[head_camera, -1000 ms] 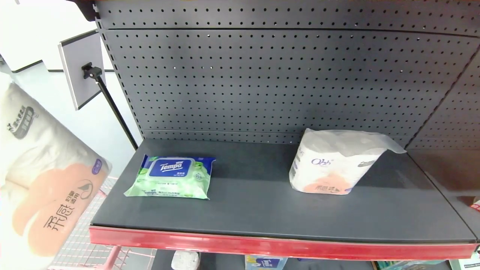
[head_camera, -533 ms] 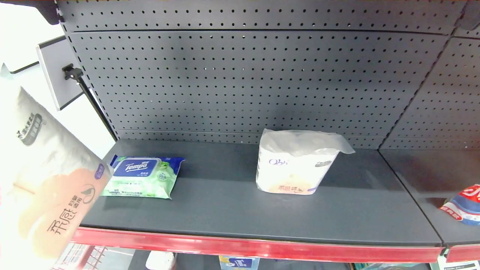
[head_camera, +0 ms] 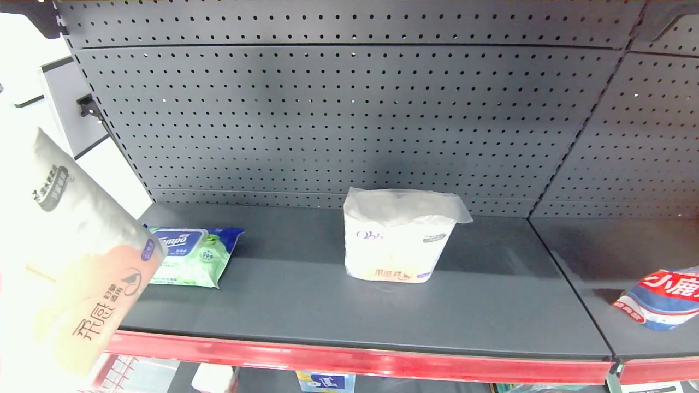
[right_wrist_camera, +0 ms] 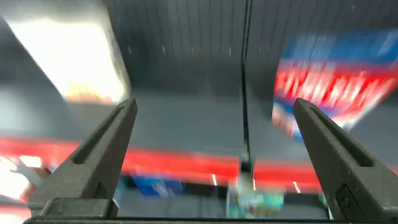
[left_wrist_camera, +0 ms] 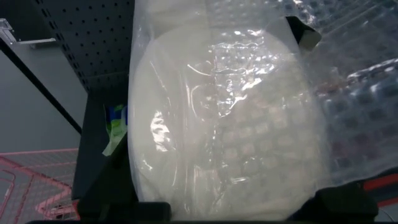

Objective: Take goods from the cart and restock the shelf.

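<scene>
While the tissue pack (head_camera: 71,262) hangs off the shelf's left front corner, not yet set on anything, my left gripper (left_wrist_camera: 249,208) is clamped on it; in the left wrist view its crinkled wrap (left_wrist_camera: 224,124) sits tight between my fingers. The pack is tilted, its printed face turned toward the aisle.

On the shelf (head_camera: 327,311) a flat packet of wet wipes (head_camera: 188,255) lies near the left edge, and a white roll pack (head_camera: 396,243) stands upright about midway along, close to the pegboard back (head_camera: 327,120). Between them the board is bare, and I judge that to be the best slot.

To place it well, I should lift the pack clear of the red front lip (head_camera: 355,360), straighten it so its base comes down flat, and carry it in to the right of the wipes without brushing them. The soft wrap gives under pressure, so I should let go only once the base rests fully on the board.

My right gripper (right_wrist_camera: 214,106) has its fingers apart and empty, facing the right end of the shelf, near the blue and red bag (head_camera: 663,300) on the next bay. The pink wire cart (left_wrist_camera: 31,186) stands below the left corner.
</scene>
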Tool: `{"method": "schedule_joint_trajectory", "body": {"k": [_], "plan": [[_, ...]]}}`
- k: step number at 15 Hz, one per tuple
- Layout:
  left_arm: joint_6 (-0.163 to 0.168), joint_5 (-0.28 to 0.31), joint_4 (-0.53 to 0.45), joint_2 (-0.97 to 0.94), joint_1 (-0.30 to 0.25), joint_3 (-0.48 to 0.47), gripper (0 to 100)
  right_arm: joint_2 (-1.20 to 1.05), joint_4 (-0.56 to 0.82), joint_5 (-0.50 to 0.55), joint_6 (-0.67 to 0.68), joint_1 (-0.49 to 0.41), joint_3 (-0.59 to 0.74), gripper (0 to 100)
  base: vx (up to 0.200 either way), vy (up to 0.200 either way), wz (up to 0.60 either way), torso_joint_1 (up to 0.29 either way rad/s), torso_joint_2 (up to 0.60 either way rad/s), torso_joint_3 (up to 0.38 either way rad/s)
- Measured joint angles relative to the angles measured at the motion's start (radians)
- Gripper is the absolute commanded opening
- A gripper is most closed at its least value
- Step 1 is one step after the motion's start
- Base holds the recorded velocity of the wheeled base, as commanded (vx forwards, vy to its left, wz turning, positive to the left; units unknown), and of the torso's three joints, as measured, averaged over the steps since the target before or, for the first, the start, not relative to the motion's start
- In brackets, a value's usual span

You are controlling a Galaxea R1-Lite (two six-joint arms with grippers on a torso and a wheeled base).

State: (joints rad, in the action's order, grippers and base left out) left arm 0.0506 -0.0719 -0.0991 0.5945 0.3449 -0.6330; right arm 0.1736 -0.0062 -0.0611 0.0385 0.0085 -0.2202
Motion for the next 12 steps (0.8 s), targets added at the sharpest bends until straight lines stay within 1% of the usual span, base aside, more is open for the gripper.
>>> {"method": "schedule_joint_trajectory", "body": {"k": [2,3,4,5,7,9,12], "plan": [[-0.003,0.019,0.008,0.023,0.0,-0.008,0,0.194,-0.013,-0.028,0.007,0.018,-0.162,100,0.0,0.0,0.0,0.0,0.0,0.0],[-0.01,0.056,0.032,0.038,0.0,-0.015,0,0.302,-0.031,-0.067,-0.009,0.039,-0.23,100,0.0,0.0,0.0,0.0,0.0,0.0],[-0.017,0.113,0.056,0.054,0.0,-0.017,0,0.404,-0.056,-0.131,-0.026,0.067,-0.274,100,0.0,0.0,0.0,0.0,0.0,0.0],[-0.021,0.14,0.069,0.068,0.001,-0.019,0,0.505,-0.085,-0.211,-0.047,0.095,-0.305,100,0.0,0.0,0.0,0.0,0.0,0.0],[-0.018,0.137,0.07,0.094,-0.001,-0.019,0,0.694,-0.139,-0.351,-0.098,0.14,-0.345,100,0.0,0.0,0.0,0.0,0.0,0.0],[-0.018,0.142,0.07,0.119,0.0,-0.021,0,0.868,-0.207,-0.486,-0.149,0.159,-0.363,100,0.0,0.0,0.0,0.0,0.0,0.0],[-0.018,0.166,0.071,0.148,0.0,-0.039,0,1.086,-0.331,-0.625,-0.268,0.162,-0.37,100,0.0,0.0,0.0,0.0,0.0,0.0]]}}
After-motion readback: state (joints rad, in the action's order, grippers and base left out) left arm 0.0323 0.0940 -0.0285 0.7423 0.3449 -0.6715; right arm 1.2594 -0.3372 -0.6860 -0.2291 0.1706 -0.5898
